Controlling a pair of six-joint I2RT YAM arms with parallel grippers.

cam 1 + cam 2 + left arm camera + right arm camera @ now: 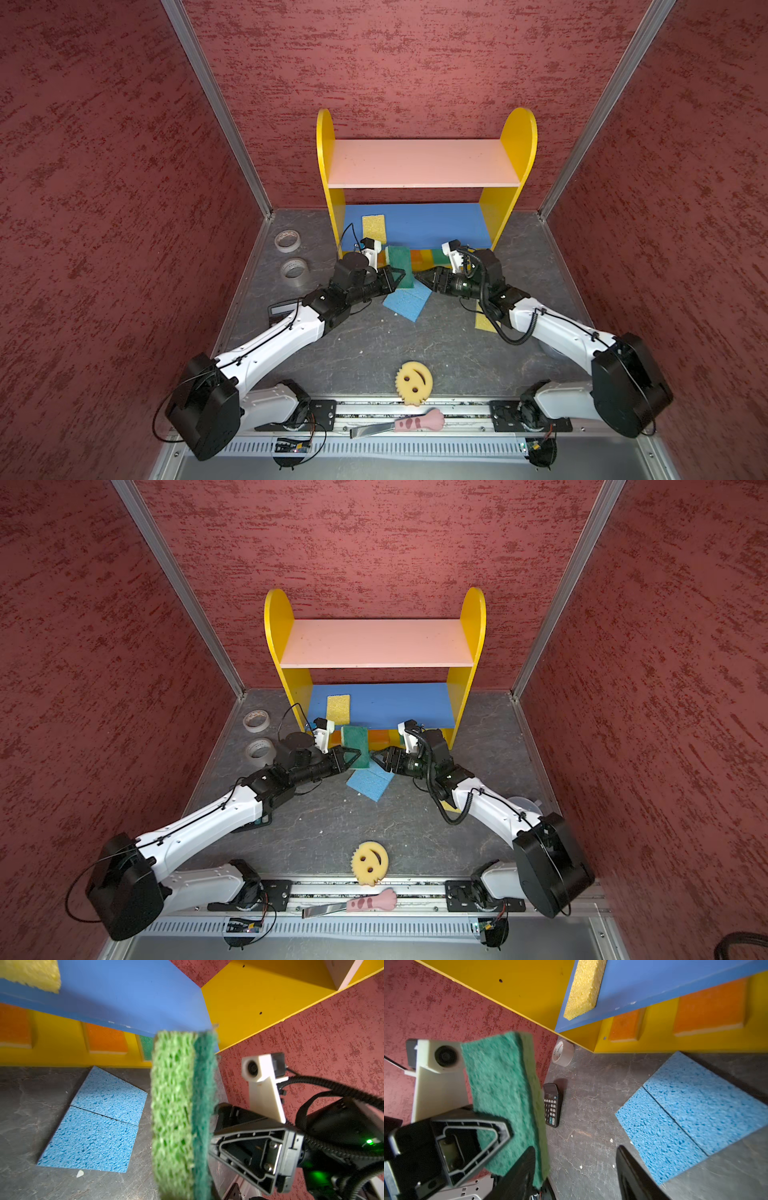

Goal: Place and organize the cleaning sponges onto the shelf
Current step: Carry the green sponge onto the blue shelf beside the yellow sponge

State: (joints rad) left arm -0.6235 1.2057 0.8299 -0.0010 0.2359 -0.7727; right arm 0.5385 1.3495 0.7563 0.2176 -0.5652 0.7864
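Green rectangular scouring sponge is clamped at one end by the closed left hand, just before the yellow-sided wooden shelf. The right hand is spread and empty. Slippage is risked through shallow purchase.

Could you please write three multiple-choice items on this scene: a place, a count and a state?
1. Where does the smiley sponge lie? A) pink board B) blue board C) table, near its front edge
2. How many blue sponges lie on the table? A) one B) two C) four
3. What is the state of the left gripper? A) shut on the green sponge B) open, empty C) shut on a tape roll
1 C: it sits on the dark table at the front. 2 B: two lie edge to edge. 3 A: its jaws pinch the sponge's end.
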